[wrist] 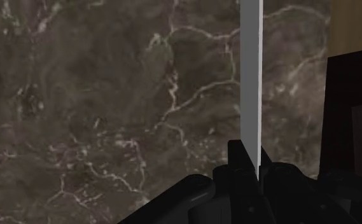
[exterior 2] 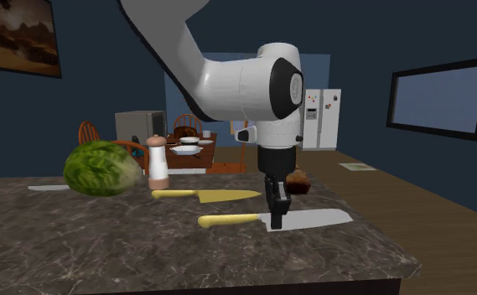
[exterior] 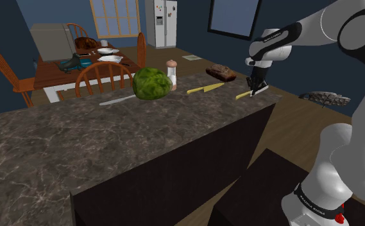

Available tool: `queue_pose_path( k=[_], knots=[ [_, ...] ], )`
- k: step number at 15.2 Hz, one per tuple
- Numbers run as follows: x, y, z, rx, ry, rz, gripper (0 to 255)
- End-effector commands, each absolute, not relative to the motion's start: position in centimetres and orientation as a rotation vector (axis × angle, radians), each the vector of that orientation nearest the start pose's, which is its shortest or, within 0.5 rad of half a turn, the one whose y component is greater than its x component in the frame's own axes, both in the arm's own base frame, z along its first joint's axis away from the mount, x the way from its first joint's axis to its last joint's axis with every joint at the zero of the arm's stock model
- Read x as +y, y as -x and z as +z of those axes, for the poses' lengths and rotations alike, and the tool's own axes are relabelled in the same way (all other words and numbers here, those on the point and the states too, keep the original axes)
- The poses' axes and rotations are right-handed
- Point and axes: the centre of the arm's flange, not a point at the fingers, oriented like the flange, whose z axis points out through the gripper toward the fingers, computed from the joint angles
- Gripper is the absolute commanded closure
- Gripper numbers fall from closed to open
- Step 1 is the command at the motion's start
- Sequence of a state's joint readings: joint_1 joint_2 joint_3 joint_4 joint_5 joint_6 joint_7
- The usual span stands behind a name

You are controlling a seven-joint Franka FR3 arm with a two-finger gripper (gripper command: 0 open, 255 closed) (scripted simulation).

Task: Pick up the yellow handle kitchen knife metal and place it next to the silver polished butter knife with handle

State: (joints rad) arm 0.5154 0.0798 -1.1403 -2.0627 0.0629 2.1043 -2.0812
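Closest in, my gripper (wrist: 250, 153) is clenched on the yellow-handled knife (exterior 2: 312, 219) where the handle meets the silver blade. The knife lies on the dark veined counter (exterior 2: 144, 251), lower centre of the second exterior view. Held at so narrow a spot, it could pivot or slip as I lift. Its long axis runs across that frame, blade tip right, handle left. Further left lie a second yellow knife (exterior 2: 203, 194), a lettuce (exterior 2: 102, 168) and the butter knife (exterior 2: 48, 188).
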Motion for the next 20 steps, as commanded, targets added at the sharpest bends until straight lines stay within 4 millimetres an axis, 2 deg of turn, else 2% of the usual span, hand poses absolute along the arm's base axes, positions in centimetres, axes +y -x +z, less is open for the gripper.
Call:
queue_pose_path(
  k=[1, 15, 20],
  knots=[
    [-31.6, -45.6, 43.0, -2.063, 2.386, 0.026, 255],
    [-31.6, -45.6, 50.0, -2.063, 2.386, 0.026, 255],
    [-25.9, -48.9, 50.0, -2.063, 2.386, 0.026, 255]
  ],
)
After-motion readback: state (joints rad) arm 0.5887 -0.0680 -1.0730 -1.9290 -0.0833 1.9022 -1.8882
